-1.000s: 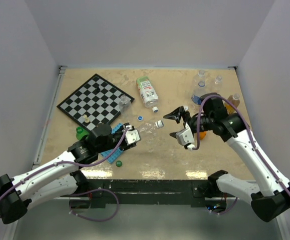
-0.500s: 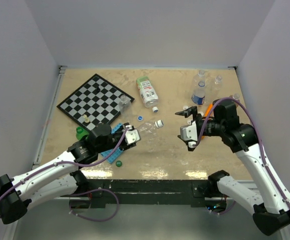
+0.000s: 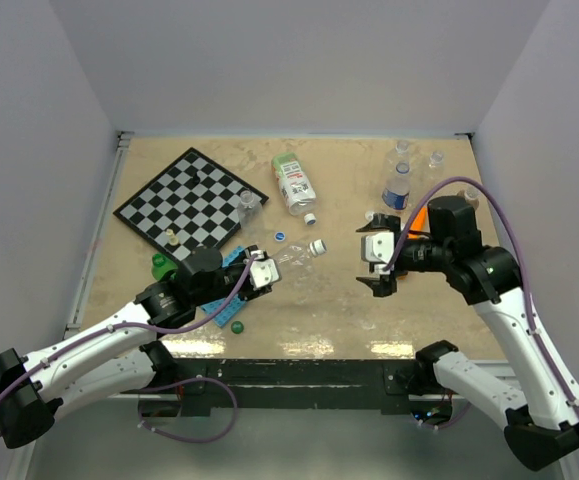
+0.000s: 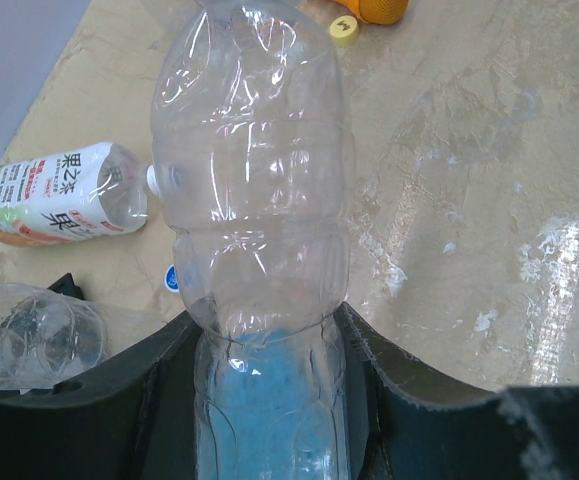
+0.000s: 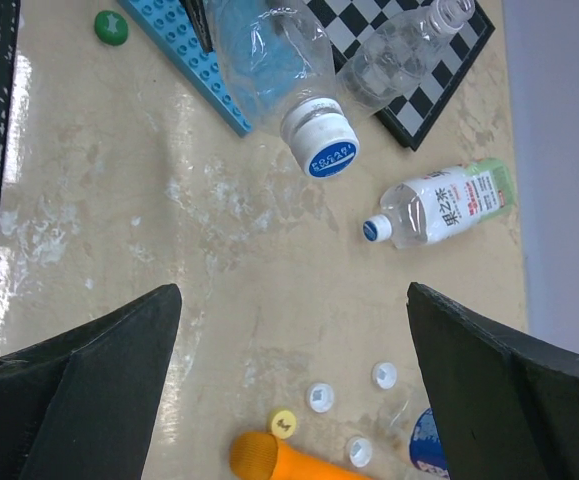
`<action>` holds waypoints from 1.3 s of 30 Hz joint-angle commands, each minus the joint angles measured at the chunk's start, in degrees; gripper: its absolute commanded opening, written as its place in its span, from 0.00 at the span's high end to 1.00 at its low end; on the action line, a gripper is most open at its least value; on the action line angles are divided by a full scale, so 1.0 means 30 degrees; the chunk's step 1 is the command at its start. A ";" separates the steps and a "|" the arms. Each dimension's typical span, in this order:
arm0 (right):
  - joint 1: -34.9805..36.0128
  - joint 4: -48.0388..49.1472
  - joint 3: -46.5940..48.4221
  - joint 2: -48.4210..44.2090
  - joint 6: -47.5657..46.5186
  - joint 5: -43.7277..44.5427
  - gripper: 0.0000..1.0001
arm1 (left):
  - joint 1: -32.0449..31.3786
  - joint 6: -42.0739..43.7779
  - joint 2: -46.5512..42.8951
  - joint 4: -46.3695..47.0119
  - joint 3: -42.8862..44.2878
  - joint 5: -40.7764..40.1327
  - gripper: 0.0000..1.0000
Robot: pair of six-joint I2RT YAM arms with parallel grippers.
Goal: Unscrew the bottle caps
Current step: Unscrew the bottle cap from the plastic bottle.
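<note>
A clear bottle [image 3: 287, 258] is held above the table with its white, blue-printed cap [image 3: 317, 246] on, pointing right. My left gripper [image 3: 260, 273] is shut on the bottle's body [image 4: 254, 200], its jaws [image 4: 269, 400] pressing both sides. The same cap [image 5: 329, 150] shows in the right wrist view. My right gripper [image 3: 378, 262] hangs open and empty to the right of that cap, apart from it; its fingers [image 5: 291, 290] frame bare table. A labelled bottle [image 3: 294, 182] with a blue-and-white cap [image 5: 374, 229] lies farther back.
A chessboard [image 3: 184, 200] carries another clear bottle [image 5: 399, 50]. A blue plate [image 5: 184, 55] lies under the held bottle. Loose caps: blue [image 3: 280, 237], green [image 3: 237, 325], white [image 5: 319, 397], yellow [image 5: 283, 423]. An orange toy [image 5: 289, 462] and upright bottles [image 3: 397, 188] stand at the right.
My right gripper has drawn back to the right, away from the clear bottle's cap, turned, and opened wider. The left arm and the bottle have stayed put.
</note>
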 commanded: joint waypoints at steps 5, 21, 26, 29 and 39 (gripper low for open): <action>-0.0125 -0.0065 0.1515 0.1395 0.3337 -0.1365 0.03 | 0.0057 -0.0193 -0.0290 0.0277 0.0084 -0.0218 0.99; -0.0681 0.0636 0.2513 0.3505 0.6821 -0.3037 0.03 | 0.0057 -0.0222 -0.0349 0.0277 0.0113 -0.0248 0.99; -0.1062 0.1048 0.2512 0.4149 0.8375 -0.3299 0.03 | 0.0057 -0.0222 -0.0349 0.0248 0.0113 -0.0248 0.99; -0.1267 0.1193 0.2542 0.4297 0.8756 -0.3505 0.03 | 0.0057 -0.0222 -0.0349 0.0277 0.0142 -0.0248 0.99; -0.1444 0.2306 0.2601 0.4560 1.0922 -0.4208 0.03 | 0.0057 -0.0251 -0.0320 0.0248 0.0113 -0.0277 0.99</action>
